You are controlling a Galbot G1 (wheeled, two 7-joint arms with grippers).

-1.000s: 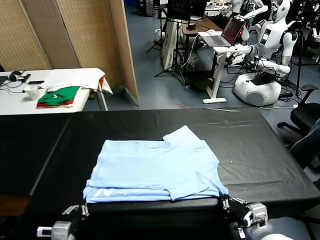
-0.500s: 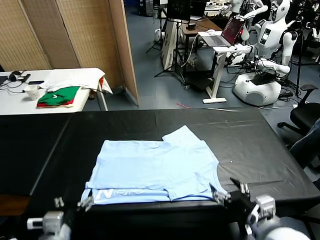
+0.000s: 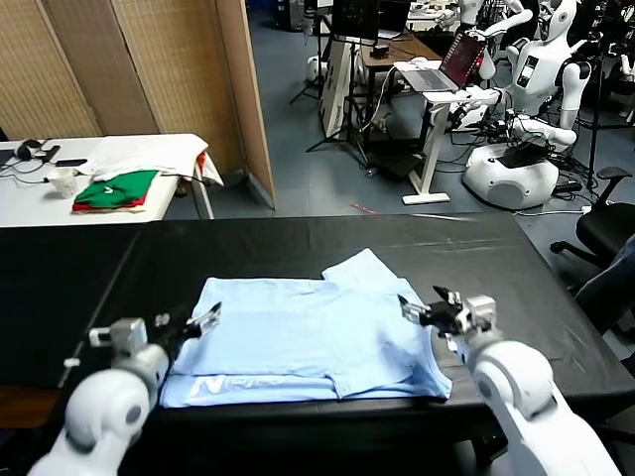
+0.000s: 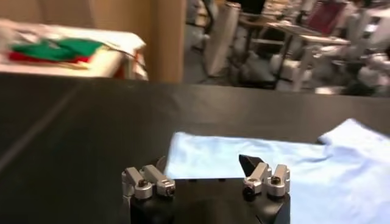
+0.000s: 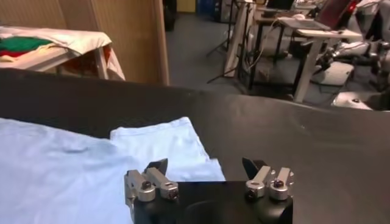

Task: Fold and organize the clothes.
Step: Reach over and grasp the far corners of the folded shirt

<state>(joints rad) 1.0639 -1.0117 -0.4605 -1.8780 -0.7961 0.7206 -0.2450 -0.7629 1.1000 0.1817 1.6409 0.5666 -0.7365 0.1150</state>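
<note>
The clothes are one pale light-blue T-shirt [image 3: 308, 337], lying partly folded on the black table [image 3: 496, 278], with faint white lettering near its front left corner. One sleeve sticks out at the far side. My left gripper [image 3: 203, 319] hovers open at the shirt's left edge, holding nothing. My right gripper [image 3: 417, 309] hovers open over the shirt's right edge, also empty. The left wrist view shows the left gripper [image 4: 204, 164] with the T-shirt [image 4: 292, 164] just ahead. In the right wrist view the right gripper [image 5: 205, 165] stands over the T-shirt [image 5: 61, 170] and its sleeve.
A white side table [image 3: 30, 203] at the far left carries green and red folded garments [image 3: 117, 190], a white cloth [image 3: 149, 159] and a mug [image 3: 63, 182]. A wooden screen [image 3: 149, 69] stands behind it. A desk with a laptop [image 3: 451, 64], other robots and an office chair [image 3: 605, 233] stand beyond.
Both arms have risen from below the table's front edge and moved forward to the shirt's left and right edges. Both grippers stay open. The shirt has barely shifted.
</note>
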